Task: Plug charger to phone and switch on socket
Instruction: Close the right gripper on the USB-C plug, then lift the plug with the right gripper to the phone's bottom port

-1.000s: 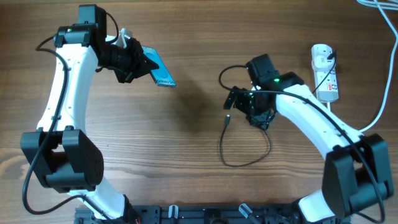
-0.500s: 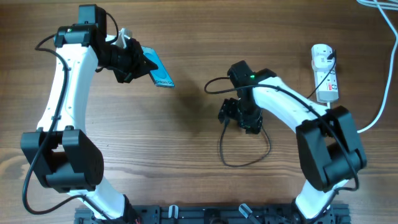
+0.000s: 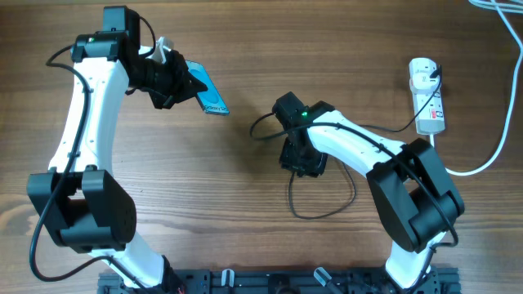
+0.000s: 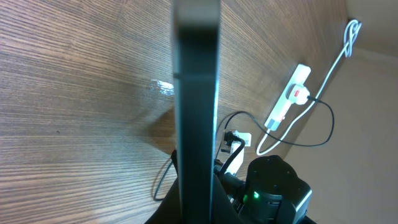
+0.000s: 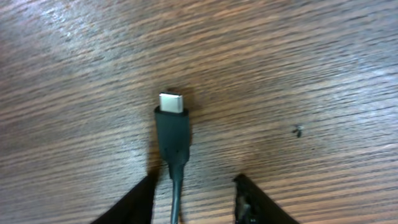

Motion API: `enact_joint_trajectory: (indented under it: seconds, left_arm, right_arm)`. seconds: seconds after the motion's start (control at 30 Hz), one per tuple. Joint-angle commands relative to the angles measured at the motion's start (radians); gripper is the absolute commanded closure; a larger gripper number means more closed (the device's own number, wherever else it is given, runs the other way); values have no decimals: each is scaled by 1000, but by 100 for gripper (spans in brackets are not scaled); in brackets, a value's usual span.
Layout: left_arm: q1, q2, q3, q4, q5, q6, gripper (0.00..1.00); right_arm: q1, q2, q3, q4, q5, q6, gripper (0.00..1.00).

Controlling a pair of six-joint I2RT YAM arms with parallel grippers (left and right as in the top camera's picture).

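In the overhead view we see the left gripper (image 3: 181, 84) in the upper left of the frame, clamped on the phone (image 3: 211, 92), whose cyan screen tilts down towards the table (image 3: 245, 204). The right gripper (image 3: 299, 160) sits near the middle of the frame, low over the wood. The charger (image 3: 323, 214) loops as a thin black cable just below and to the right of it. The socket (image 3: 427, 98) lies at the upper right, with its white cord (image 3: 500, 139) curving along the right edge.

From the left wrist we look at the phone (image 4: 196, 93) edge-on. It is a dark upright bar down the centre of the picture, held at its lower end. The socket (image 4: 288, 99) shows small at the right, and the right arm (image 4: 273, 193), with a green light on it, fills the lower right.

From the right wrist we see the charger's plug tip (image 5: 172, 127) just left of centre, silver end pointing up the frame. The two dark fingers (image 5: 134, 202) stand apart at the bottom edge with the cable running between them, closer to the left one. The claw is moderately wide and not closed on the cable.
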Motion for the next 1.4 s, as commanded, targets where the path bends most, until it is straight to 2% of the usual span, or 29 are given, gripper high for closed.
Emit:
enact_joint_trajectory:
  seconds: [0.0,0.2,0.37,0.67,1.0,1.03,1.37]
  left_arm:
    - [6,-13,3,0,13,23,96]
    - [6,-13,3,0,13,23,96]
    - [6,-13,3,-1,13,23,96]
    - [6,-13,3,-8,14,19,96]
    - [6,-13,3,-8,14,19,96]
    - [6,-13,3,-8,14,19,96]
    - [6,-13,3,-8,14,19,96]
  right_arm:
    - [15,57,8,18,43,24,59]
    - [29,121,8,33,27,23,61]
    - [29,121,8,38,39,23,69]
    - [29,121,8,41,65,16,76]
    - [29,121,8,45,66,-3,80]
    - [29,122,8,45,69,-3,83]
    - [29,121,8,43,92,-6,83]
